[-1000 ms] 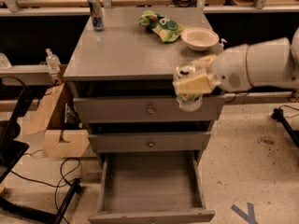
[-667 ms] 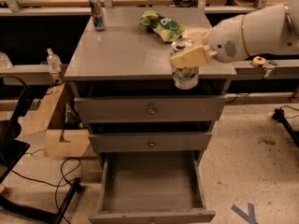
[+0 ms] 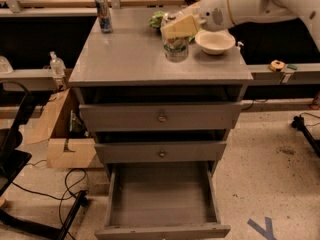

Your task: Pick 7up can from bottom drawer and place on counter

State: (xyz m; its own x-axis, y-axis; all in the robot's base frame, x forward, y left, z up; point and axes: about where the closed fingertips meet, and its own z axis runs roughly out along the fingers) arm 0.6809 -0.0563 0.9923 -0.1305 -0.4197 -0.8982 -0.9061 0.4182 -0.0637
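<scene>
My gripper (image 3: 176, 34) hangs over the middle of the gray counter (image 3: 125, 59), its pale fingers shut on the 7up can (image 3: 176, 48). The can stands upright with its green and white body showing below the fingers, well above the counter surface. The bottom drawer (image 3: 162, 201) is pulled fully out below, and its gray floor shows nothing in it. My white arm reaches in from the upper right.
A white bowl (image 3: 215, 40) sits right of the can. A green bag (image 3: 157, 20) lies behind it. A tall dark blue-and-red can (image 3: 104, 14) stands at the counter's back left. Two knobbed drawers (image 3: 161, 117) are shut. A cardboard box (image 3: 65, 134) and cables lie left.
My gripper has carried the can up from in front of the top drawer and back over the counter, to a spot left of the bowl.
</scene>
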